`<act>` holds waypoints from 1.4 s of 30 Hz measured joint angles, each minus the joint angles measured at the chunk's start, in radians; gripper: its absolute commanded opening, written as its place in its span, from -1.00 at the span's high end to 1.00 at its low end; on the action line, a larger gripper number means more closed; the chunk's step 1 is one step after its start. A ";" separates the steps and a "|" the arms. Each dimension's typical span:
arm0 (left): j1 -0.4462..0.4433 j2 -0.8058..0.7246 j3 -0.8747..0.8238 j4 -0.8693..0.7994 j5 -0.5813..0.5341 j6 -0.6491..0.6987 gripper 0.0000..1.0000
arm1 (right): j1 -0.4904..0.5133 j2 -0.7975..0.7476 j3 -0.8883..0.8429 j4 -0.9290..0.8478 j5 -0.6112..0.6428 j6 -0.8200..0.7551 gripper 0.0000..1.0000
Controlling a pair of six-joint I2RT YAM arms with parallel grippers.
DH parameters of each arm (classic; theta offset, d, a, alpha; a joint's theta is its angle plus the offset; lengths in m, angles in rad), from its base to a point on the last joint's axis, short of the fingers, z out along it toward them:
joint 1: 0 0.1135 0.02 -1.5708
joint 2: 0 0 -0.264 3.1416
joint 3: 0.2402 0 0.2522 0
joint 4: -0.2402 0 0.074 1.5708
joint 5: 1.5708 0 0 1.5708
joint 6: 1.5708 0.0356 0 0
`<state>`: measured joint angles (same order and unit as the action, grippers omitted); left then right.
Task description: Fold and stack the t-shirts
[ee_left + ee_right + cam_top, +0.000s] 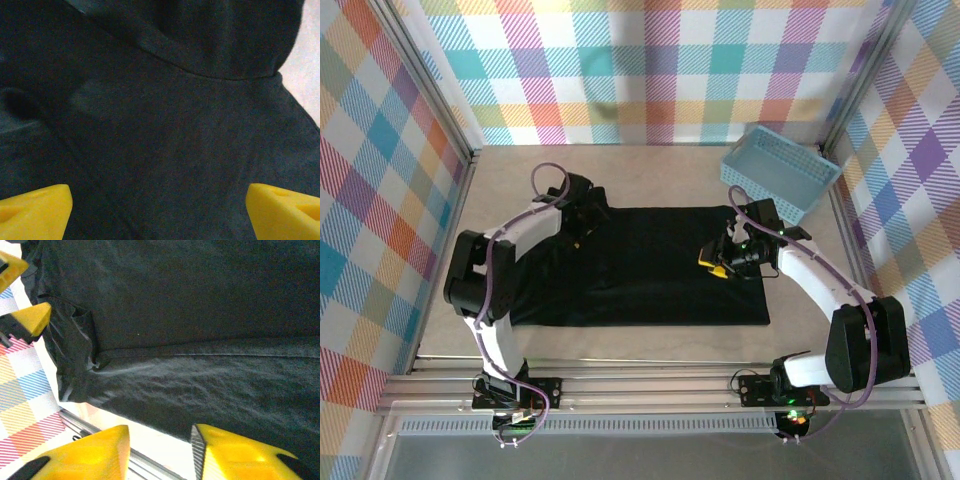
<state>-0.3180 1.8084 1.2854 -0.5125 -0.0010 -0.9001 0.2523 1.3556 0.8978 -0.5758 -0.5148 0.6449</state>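
Note:
A black t-shirt (640, 270) lies spread flat across the middle of the table (650, 180). My left gripper (582, 233) hangs low over the shirt's far left corner; in the left wrist view its yellow fingertips (35, 210) stand wide apart, open (160, 212), with dark fabric (165, 125) and a curved fold below them. My right gripper (714, 264) hovers over the right part of the shirt. In the right wrist view it (160, 455) is open with nothing between the fingers (235, 455), above the near hem of the shirt (190, 315).
A light blue mesh basket (780, 172) stands at the back right, just beyond the right arm. Checked cloth walls close in the left, back and right sides. An aluminium rail (650, 385) runs along the near edge, in front of the shirt's hem.

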 measured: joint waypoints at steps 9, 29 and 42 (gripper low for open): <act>0.039 -0.373 -0.244 -0.183 -0.018 -0.072 0.65 | -0.005 -0.034 -0.049 -0.028 0.115 0.073 0.57; 0.417 -0.312 -0.498 -0.274 -0.092 -0.179 0.71 | 0.187 0.327 0.019 -0.110 0.204 0.063 0.47; 0.438 -0.272 -0.164 -0.307 -0.163 -0.082 0.05 | 0.137 0.261 0.240 -0.171 0.317 0.085 0.29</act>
<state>0.1196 1.5368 1.1210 -0.8192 -0.1642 -0.9821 0.3893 1.6165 1.1378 -0.7464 -0.1982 0.7296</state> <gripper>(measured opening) 0.473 0.367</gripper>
